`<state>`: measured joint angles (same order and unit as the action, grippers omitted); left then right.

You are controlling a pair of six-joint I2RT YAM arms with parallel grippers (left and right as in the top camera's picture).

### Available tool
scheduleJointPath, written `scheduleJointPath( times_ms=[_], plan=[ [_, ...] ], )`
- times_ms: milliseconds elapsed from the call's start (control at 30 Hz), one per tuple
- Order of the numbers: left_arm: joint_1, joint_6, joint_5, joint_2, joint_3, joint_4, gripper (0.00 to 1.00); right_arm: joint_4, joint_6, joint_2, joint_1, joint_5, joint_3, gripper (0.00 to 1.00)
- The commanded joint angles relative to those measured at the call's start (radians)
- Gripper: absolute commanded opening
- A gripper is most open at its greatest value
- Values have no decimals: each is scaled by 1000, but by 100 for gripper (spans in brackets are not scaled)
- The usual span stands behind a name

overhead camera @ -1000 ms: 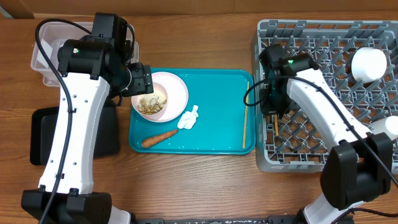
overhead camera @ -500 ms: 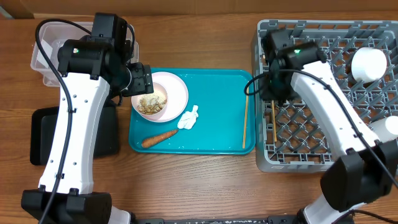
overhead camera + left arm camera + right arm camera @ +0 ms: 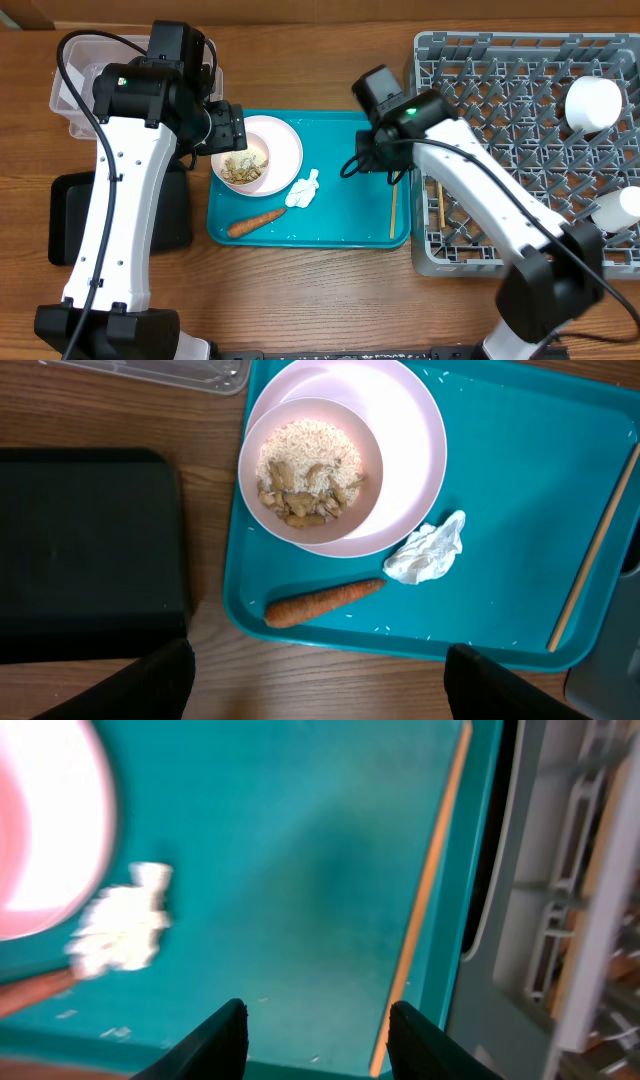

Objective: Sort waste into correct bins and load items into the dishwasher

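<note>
- Chopstick (image 3: 393,205) is lying along the right side of the teal tray (image 3: 345,215), just inside its rim
- A second chopstick (image 3: 440,205) is lying in the grey dish rack (image 3: 500,50), near its left wall
- The right gripper (image 3: 315,1040) is hanging over the tray's right part with its jaws standing apart and nothing between them; in the wrist view the tray's chopstick is running up past the right finger
- The crumpled tissue (image 3: 303,188) is resting on the tray just beside the wide pale-pink bowl (image 3: 410,440)
- A smaller pink bowl (image 3: 350,520) is sitting inside the wide one and holding the grainy food scraps (image 3: 305,475)
- The carrot piece (image 3: 255,222) is lying near the tray's front edge
- The left gripper (image 3: 320,690) is hovering above the tray's left end, jaws spread wide and holding nothing
- The black tray (image 3: 70,215) and the clear tub (image 3: 75,90) are sitting to the left of the teal tray
- Two white cups (image 3: 592,102) (image 3: 615,210) are standing on the rack's right side
</note>
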<state>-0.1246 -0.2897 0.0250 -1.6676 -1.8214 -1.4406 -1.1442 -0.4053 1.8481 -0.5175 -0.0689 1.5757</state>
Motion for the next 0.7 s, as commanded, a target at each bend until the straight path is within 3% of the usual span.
scheduleJointPath(
  times_ms=[0, 367, 667],
  plan=[
    [-6, -3, -7, -4, -5, 1, 82, 8, -87, 73, 5, -77, -60, 47],
    [-6, -3, -6, -4, -5, 1, 82, 21, -146, 225, 5, -99, -91, 48],
    [-6, -3, -7, -4, -5, 1, 82, 84, -150, 248, 5, -95, -182, 47]
  ],
)
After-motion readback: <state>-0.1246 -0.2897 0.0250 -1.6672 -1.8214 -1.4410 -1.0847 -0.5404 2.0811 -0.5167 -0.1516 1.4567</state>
